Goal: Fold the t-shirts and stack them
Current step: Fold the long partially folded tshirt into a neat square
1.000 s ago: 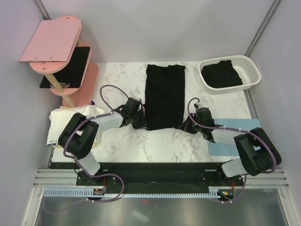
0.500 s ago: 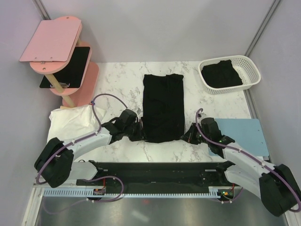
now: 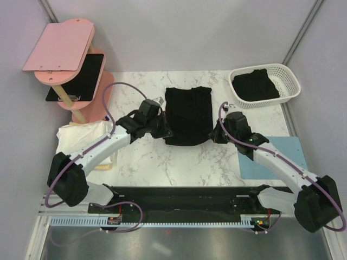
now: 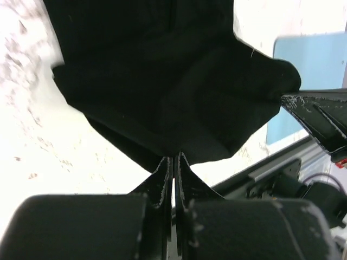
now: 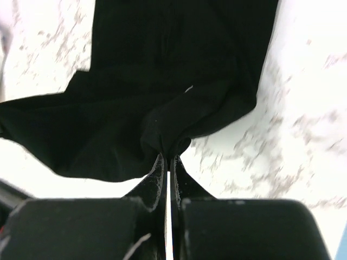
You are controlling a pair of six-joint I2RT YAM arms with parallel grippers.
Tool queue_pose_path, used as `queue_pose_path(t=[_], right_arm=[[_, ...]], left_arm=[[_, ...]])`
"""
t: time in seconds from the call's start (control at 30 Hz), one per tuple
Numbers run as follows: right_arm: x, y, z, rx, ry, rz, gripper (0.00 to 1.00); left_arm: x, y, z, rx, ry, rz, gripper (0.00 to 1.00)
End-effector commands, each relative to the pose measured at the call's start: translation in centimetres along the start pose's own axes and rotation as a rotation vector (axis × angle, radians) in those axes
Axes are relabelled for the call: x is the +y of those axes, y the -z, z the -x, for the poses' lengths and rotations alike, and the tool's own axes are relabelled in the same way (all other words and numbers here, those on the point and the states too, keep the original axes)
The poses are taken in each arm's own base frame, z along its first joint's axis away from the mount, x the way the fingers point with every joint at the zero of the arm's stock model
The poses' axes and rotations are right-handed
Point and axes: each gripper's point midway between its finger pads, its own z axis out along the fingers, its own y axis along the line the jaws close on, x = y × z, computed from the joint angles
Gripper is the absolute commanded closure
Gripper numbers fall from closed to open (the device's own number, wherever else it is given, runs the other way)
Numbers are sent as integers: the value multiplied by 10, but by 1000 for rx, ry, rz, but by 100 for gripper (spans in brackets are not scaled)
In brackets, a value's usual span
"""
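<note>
1. left pincer (image 4: 173, 158): clenched on the near left corner of the t-shirt (image 3: 187, 116), with black cloth nipped between the fingertips.
2. right pincer (image 5: 167, 156): clenched on the near right corner of the same t-shirt, with fabric bunched at its tips.
3. t-shirt: black, mid-table (image 3: 162, 162), between the 2 pincers. Its far part lay flat on the marble. Its near hem was gathered up and sagged between the 2 grips.
4. 2nd t-shirt (image 3: 255, 86): black, crumpled in the white basket (image 3: 295, 85) at the far right corner, well apart from both pincers.
5. blue mat (image 3: 290, 147): flat at the near right, beneath the right arm.
6. white cloth (image 3: 73, 135): at the table's left edge.
7. pink shelf stand (image 3: 57, 46): far left, carrying a glossy black rectangle (image 3: 81, 73).
</note>
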Motion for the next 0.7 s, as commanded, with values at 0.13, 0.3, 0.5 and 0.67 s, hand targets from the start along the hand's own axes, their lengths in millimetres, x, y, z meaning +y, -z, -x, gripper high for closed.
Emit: queue_pose_path(t=[0.13, 0.3, 0.5, 0.67], right_arm=[[8, -34, 103, -181, 137, -90, 100], [-7, -65, 136, -193, 114, -106, 100], [-10, -100, 176, -216, 112, -86, 100], [-14, -124, 196, -228, 131, -85, 100]], left_arm=[[-6, -15, 83, -54, -74, 13, 98], [0, -37, 112, -50, -75, 28, 98], [5, -51, 155, -79, -67, 21, 98], [12, -56, 193, -116, -62, 6, 98]])
